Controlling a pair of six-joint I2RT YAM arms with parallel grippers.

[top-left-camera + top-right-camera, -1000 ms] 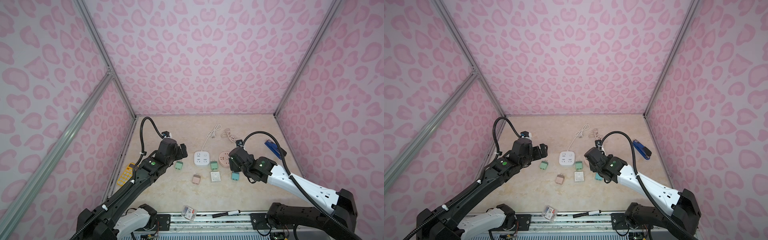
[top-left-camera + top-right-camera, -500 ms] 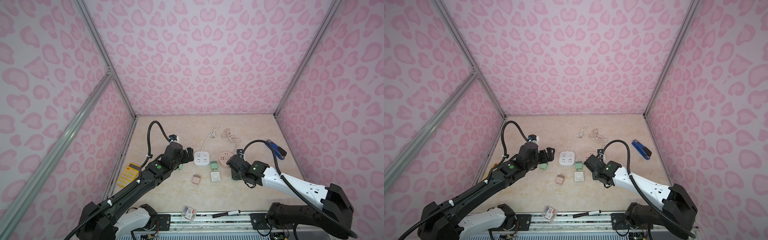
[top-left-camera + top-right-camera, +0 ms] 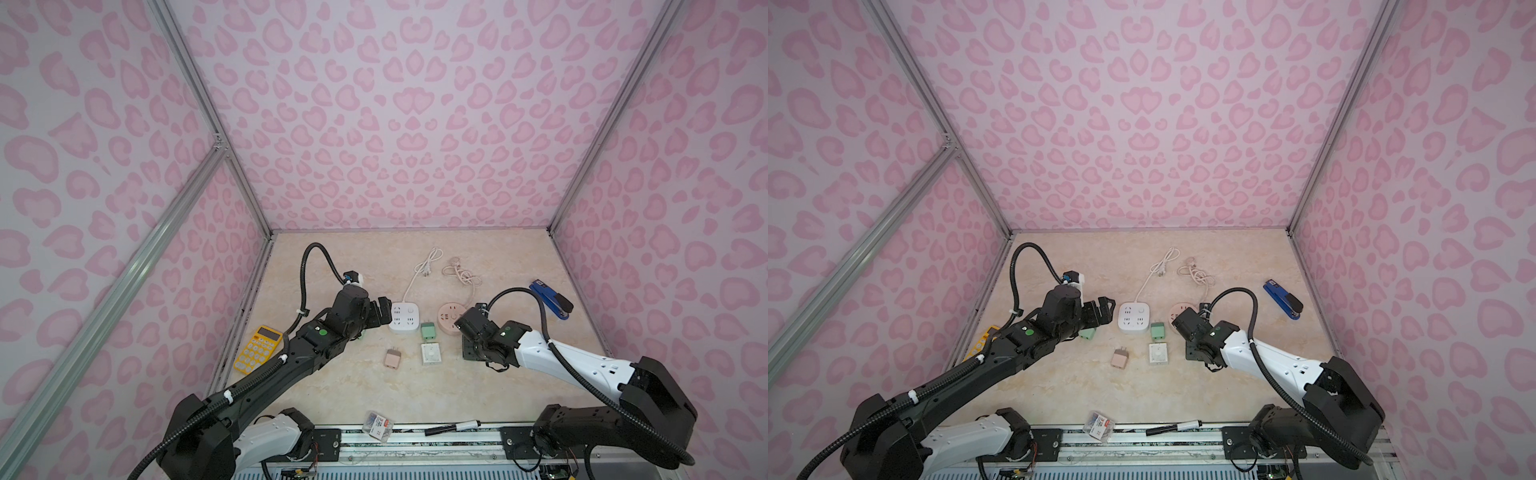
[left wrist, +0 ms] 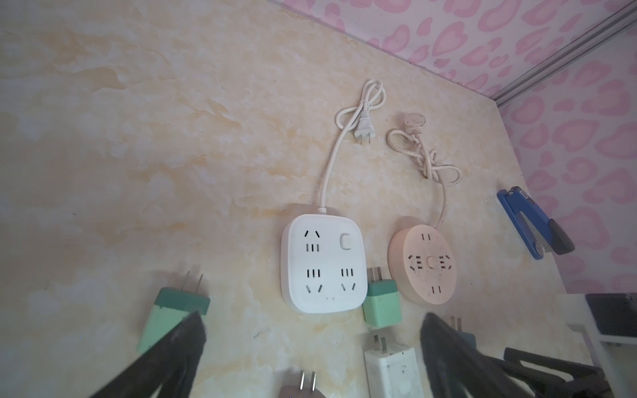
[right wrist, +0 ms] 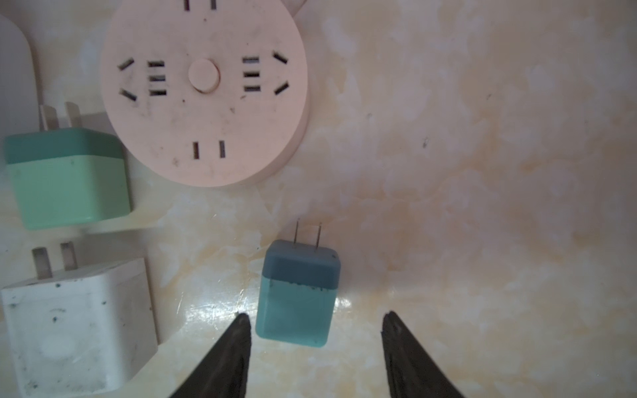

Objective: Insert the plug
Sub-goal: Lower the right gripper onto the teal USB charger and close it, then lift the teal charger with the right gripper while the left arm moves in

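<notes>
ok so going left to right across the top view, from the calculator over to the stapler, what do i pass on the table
yellow calculator → white power strip → green plug → round pink socket → blue stapler

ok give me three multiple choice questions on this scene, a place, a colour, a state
1. Where is the blue stapler in both top views? A. at the far right B. at the far left C. dead centre
2. The round power strip's colour? A. white B. yellow C. pink
3. The right tool at the teal plug? A. shut on it B. open, fingers either side, clear of it C. lifting it
Answers: 1 A, rightmost item; 2 C, pink face; 3 B, gaps show on both sides.
</notes>
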